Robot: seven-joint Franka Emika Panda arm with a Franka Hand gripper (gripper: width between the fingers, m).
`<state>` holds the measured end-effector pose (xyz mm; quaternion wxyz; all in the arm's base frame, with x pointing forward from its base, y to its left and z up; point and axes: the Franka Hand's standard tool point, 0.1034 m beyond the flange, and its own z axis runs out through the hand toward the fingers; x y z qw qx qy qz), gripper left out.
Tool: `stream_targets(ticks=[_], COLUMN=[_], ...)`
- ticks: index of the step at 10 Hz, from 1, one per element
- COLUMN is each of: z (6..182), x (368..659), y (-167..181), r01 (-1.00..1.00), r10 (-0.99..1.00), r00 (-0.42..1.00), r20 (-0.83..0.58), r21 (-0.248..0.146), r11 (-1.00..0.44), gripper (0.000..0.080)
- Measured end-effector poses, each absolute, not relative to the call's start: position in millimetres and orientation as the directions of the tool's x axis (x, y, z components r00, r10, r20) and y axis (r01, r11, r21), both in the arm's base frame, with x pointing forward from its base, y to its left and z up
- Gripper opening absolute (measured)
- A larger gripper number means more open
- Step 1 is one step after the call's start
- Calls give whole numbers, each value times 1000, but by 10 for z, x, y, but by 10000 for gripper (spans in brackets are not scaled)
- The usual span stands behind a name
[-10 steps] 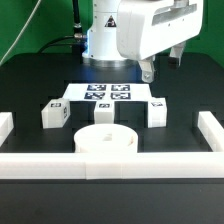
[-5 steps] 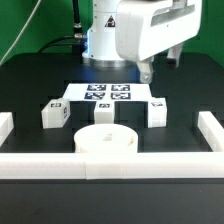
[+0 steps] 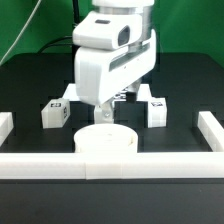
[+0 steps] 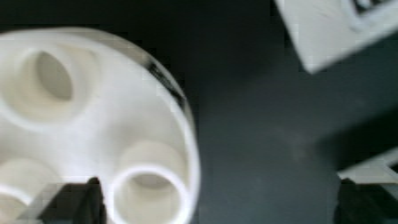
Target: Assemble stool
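The stool's round white seat (image 3: 106, 141) lies flat near the front of the black table. In the wrist view the seat (image 4: 80, 110) shows round holes in its face. My gripper (image 3: 103, 111) hangs just above the seat's back edge. The gripper (image 4: 222, 205) is open, with one dark fingertip (image 4: 75, 200) over the seat and the other over bare table. Nothing is held. One blocky leg (image 3: 55, 114) stands on the exterior view's left of the seat, another leg (image 3: 156, 109) on its right. The arm hides what lies behind it.
Long white rails border the table: one along the front (image 3: 110, 166), with short ends at the left (image 3: 5, 126) and right (image 3: 212, 129). A strip of the marker board (image 3: 127, 96) shows behind the arm, and the white corners of two legs appear in the wrist view.
The arm has swung from the back right down and towards the exterior view's left, now over the seat and covering the marker board. The jaws have stayed open.
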<state>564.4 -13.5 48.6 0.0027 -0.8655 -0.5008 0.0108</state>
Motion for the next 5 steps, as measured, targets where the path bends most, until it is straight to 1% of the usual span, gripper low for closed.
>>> stream_targets(ticks=[3,4,5], z=[480,452,379], x=[5635,5632,5644], y=[-120,-130,-148], r01=[864,872,879], r10=[864,873,879], r00=[502,488,476], r20=[-17,-18,-21], r21=[-17,-21,-27], r11=[-503,-489,-477], gripper=[650,650,650])
